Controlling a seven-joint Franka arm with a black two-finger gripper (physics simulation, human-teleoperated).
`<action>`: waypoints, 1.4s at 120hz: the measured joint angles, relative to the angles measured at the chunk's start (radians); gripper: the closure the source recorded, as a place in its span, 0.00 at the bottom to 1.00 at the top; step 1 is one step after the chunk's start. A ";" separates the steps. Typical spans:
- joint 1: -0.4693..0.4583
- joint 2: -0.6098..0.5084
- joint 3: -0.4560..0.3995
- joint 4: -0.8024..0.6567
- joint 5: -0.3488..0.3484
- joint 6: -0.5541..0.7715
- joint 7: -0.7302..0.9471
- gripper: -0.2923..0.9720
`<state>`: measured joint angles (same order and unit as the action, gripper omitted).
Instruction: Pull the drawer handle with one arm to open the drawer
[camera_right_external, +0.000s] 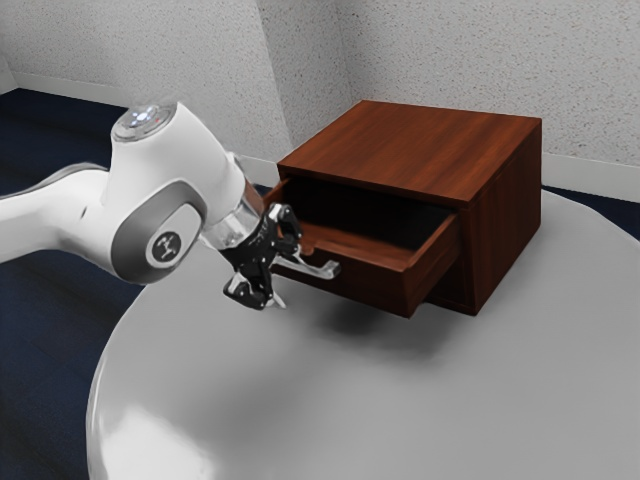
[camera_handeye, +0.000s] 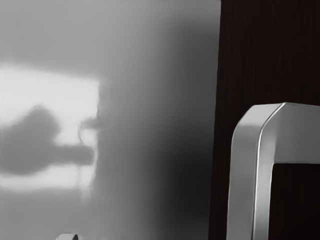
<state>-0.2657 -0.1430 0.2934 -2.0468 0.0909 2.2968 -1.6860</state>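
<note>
Round grey tabletop (camera_right_external: 400, 400) lies in the foreground. Beyond it, the black two-finger gripper (camera_right_external: 280, 265) sits at the brushed-silver bar handle (camera_right_external: 320, 268); whether its jaws clamp it I cannot tell. The bar looks stiff and slick, best taken mid-span. Behind, the reddish-brown wooden drawer (camera_right_external: 375, 285) stands partly out of its matching box cabinet (camera_right_external: 430, 150) and should slide lightly. Its interior is shadowed.

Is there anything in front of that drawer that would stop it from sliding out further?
Nothing visible does. The drawer sits partly out of the wooden cabinet, with the end effector at its metal handle. The grey table ahead of the drawer front shows no object in its path.
</note>
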 joint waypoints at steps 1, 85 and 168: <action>0.000 -0.002 0.000 -0.002 0.000 0.000 0.000 0.46; 0.011 -0.086 -0.005 -0.054 0.019 -0.063 -0.001 0.46; 0.009 -0.126 -0.017 -0.053 0.036 -0.156 -0.002 0.49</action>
<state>-0.2566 -0.2691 0.2763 -2.1001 0.1270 2.1405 -1.6877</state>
